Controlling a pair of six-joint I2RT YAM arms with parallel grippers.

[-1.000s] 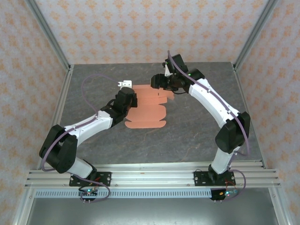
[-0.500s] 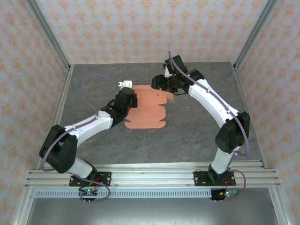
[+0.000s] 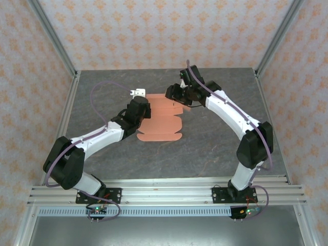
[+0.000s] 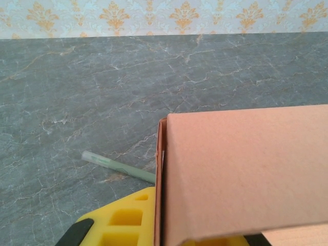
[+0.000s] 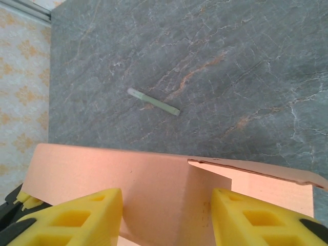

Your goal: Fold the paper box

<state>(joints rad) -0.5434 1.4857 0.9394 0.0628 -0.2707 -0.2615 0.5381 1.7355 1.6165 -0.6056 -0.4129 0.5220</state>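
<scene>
— Grey marbled table (image 3: 215,138), item one: what do we list on it?
— Box (image 3: 161,123), orange card, mid-table between the arms, mostly flat, far flap raised.
— Left gripper (image 3: 142,109)?
— Clamped thin on the box's left edge. We judge it anchors the sheet against sliding.
— Right gripper (image 5: 166,220)?
— Fingers apart, astride the raised far flap, placed to press its crease, we reckon.
— Sundries?
— Stick (image 5: 153,101), lying loose beyond the box, apart from it.

Bare tabletop (image 3: 215,148) lies open near and right of the paper box (image 3: 161,123); a thin pale green stick (image 5: 153,101) lies just beside it.
</scene>
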